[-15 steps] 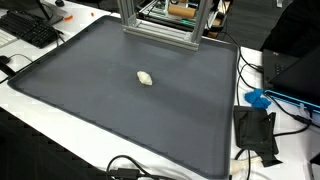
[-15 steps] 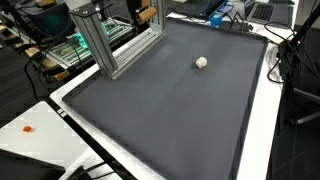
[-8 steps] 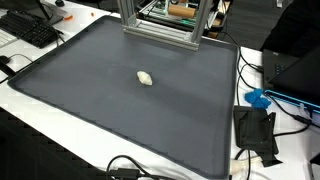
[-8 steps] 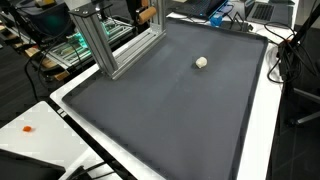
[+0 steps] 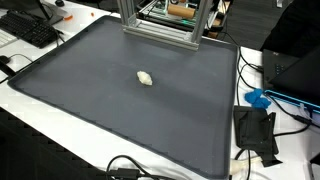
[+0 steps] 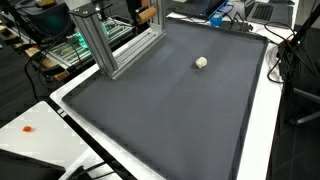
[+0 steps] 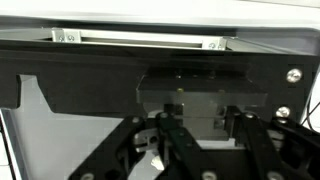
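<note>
Nothing on the dark mat (image 5: 90, 110) has moved since the earlier frame: the small whitish crumpled lump (image 5: 145, 78) lies at the same place near the middle, well apart from the aluminium frame (image 5: 160, 28). Your arm shows in no exterior view. In the wrist view, the gripper (image 7: 205, 150) faces a black panel (image 7: 80, 75), jaws apart.

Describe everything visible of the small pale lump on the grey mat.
The small pale lump is off-white, rounded and slightly irregular; it is too small to tell its material. It lies alone on the dark grey mat, near the middle, touching only the mat.
</note>
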Action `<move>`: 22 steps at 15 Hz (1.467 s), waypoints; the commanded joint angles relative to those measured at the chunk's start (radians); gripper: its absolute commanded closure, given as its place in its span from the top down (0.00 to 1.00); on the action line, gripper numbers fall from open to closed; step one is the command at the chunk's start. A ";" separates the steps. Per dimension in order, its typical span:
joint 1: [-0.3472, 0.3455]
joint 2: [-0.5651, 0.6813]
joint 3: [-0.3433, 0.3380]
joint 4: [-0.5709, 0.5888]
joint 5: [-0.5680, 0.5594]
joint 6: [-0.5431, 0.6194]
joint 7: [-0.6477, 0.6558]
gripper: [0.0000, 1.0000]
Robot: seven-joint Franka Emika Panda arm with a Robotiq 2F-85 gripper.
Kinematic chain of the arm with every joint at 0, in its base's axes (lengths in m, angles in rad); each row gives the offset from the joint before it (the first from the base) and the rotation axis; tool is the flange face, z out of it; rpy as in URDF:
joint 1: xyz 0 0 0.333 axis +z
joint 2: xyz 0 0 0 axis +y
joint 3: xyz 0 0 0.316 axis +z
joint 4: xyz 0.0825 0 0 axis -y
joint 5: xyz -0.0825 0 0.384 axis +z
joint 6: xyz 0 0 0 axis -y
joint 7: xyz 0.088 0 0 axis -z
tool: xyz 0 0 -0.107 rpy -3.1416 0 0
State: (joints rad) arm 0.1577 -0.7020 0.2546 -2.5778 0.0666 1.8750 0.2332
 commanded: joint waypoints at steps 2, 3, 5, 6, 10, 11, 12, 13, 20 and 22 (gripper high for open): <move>-0.008 -0.026 -0.025 -0.014 0.019 -0.014 0.028 0.23; -0.006 -0.030 -0.031 -0.018 0.025 -0.004 0.026 0.23; -0.008 -0.034 -0.036 -0.020 0.024 0.002 0.020 0.23; -0.009 -0.034 -0.038 -0.016 0.020 -0.006 0.016 0.23; -0.013 -0.039 -0.045 -0.001 0.009 -0.015 0.004 0.23; -0.014 -0.040 -0.048 0.006 0.008 -0.017 0.002 0.23; -0.021 -0.043 -0.050 0.018 -0.002 -0.017 0.001 0.23; -0.025 -0.044 -0.053 0.028 -0.007 -0.015 0.000 0.23; -0.060 0.019 -0.070 0.142 -0.049 0.047 -0.033 0.23; -0.069 0.057 -0.076 0.175 -0.062 0.080 -0.053 0.23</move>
State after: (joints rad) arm 0.1040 -0.7047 0.1900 -2.4593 0.0304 1.9168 0.2122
